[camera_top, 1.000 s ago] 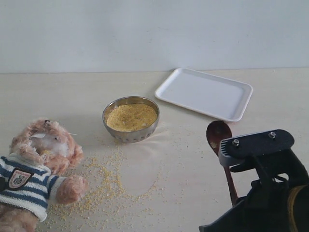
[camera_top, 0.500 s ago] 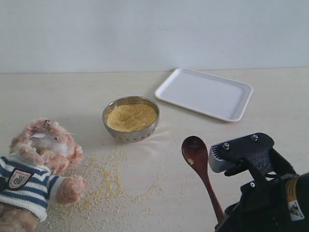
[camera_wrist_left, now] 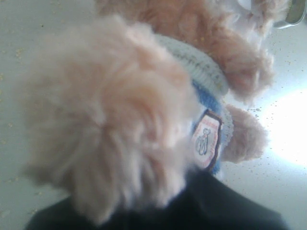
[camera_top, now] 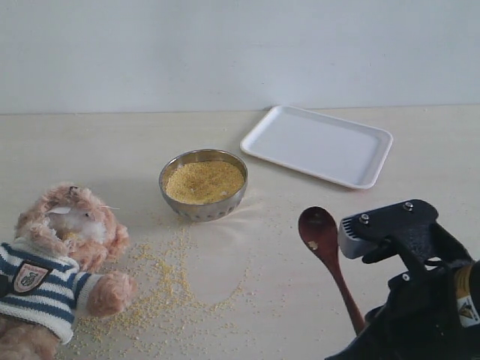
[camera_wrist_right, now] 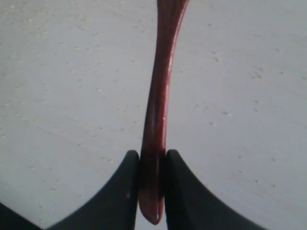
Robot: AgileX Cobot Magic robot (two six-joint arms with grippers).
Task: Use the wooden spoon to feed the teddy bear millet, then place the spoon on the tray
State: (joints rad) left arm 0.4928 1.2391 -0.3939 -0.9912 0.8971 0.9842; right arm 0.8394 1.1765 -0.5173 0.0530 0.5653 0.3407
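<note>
The wooden spoon (camera_top: pixel 318 229), clamped by its handle in the right tool (camera_wrist_right: pixel 152 160), has shifted. A second ago its bowl hung close to the near edge of the tray (camera_top: pixel 373 177). Half a second ago it had swung left and nearer. Now it has come back a little to the right, between those two spots. The right arm (camera_top: pixel 409 247) moved with it, and the handle leans further left than at first.
</note>
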